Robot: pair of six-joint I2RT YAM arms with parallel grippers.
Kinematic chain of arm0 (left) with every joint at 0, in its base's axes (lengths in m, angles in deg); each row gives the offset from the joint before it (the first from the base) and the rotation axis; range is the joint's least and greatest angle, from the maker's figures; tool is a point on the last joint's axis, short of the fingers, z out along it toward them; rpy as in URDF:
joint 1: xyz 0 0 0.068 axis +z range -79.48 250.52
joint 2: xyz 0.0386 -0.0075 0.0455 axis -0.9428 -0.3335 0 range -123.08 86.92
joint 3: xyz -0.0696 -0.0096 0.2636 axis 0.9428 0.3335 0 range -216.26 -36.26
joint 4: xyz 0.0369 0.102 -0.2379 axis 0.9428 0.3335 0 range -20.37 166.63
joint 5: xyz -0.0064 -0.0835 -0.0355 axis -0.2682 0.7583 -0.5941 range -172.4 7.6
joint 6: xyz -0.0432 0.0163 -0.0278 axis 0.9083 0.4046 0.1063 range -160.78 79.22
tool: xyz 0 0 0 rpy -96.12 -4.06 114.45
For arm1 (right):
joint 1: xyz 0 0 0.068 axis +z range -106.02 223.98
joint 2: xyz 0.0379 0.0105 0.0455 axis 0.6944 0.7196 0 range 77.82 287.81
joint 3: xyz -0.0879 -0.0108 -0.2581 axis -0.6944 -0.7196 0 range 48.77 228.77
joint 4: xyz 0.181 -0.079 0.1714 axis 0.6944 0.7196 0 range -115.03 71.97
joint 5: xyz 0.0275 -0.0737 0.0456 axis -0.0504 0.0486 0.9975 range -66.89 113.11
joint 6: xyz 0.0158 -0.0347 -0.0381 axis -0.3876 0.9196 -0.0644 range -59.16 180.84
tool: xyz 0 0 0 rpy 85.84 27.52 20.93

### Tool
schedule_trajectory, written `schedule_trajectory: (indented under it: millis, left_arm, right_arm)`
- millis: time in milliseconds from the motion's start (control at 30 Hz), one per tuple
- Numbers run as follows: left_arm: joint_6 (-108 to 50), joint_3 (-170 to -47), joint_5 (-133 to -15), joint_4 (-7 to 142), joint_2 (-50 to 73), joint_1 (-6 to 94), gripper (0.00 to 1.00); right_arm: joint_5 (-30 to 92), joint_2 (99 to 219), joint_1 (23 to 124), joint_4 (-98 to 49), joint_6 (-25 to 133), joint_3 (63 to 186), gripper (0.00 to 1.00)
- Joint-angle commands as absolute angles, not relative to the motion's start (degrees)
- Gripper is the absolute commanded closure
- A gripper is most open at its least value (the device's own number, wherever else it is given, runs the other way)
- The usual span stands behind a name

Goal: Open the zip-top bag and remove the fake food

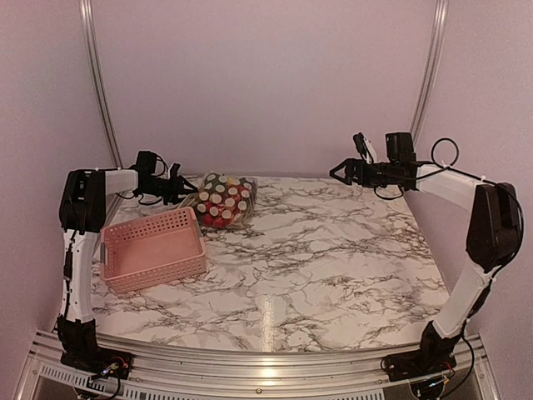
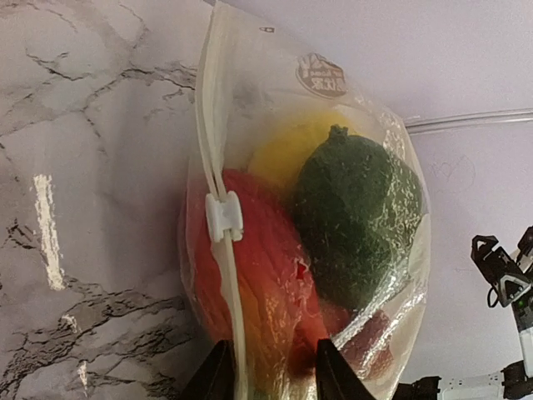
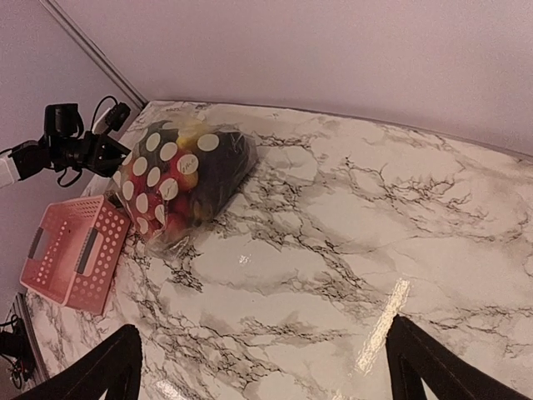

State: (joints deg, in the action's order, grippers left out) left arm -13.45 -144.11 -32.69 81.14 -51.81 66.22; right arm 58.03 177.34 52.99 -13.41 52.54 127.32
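The zip-top bag [image 1: 223,200] lies at the back left of the marble table, dotted face up, with the fake food inside. In the left wrist view the bag [image 2: 391,142] fills the frame: a dark green piece [image 2: 358,217], a red one [image 2: 258,258] and a yellow one [image 2: 283,150] show through it. Its white zip strip carries a slider [image 2: 223,217]. My left gripper [image 1: 185,188] [image 2: 271,375] is partly open and closing at the bag's near end, its fingers either side of the zip strip. My right gripper [image 1: 336,172] [image 3: 262,333] is wide open and empty, in the air at the back right.
A pink perforated basket [image 1: 150,223] stands in front of the bag at the left, also in the right wrist view [image 3: 75,250]. The back wall is just behind the bag.
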Motion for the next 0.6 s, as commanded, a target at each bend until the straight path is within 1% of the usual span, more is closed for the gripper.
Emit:
schedule_trajectory:
  millis: [0, 133, 167, 200, 300, 500, 567]
  left_arm:
    - [-9.22, -145.42, -27.68, 74.67, -53.43, 64.82, 0.74]
    - [-7.11, -147.69, -27.42, 72.87, -53.58, 63.36, 0.92]
    - [-6.07, -148.35, -27.39, 72.18, -53.73, 62.91, 0.97]
    - [-5.33, -149.22, -27.56, 72.08, -53.78, 62.5, 1.0]
    - [-2.63, -150.82, -28.77, 70.26, -53.18, 60.96, 1.0]
    - [5.62, -152.59, -30.29, 60.82, -50.57, 56.56, 1.0]
    - [5.99, -153.17, -30.34, 59.91, -49.44, 54.81, 1.0]
  right_arm:
    - [58.18, 178.35, 52.33, -12.11, 53.02, 130.47, 0.01]
    - [58.18, 178.41, 52.33, -12.03, 53.1, 130.43, 0.01]
    - [58.18, 178.38, 52.37, -12.02, 53.1, 130.49, 0.01]
    - [58.11, 178.36, 52.33, -12.13, 53.09, 130.43, 0.01]
    - [57.77, 178.21, 52.28, -11.85, 53.19, 130.74, 0.01]
    - [57.04, 177.38, 52.33, -11.56, 53.27, 130.8, 0.01]
    - [57.04, 176.95, 52.31, -11.58, 53.35, 130.84, 0.01]
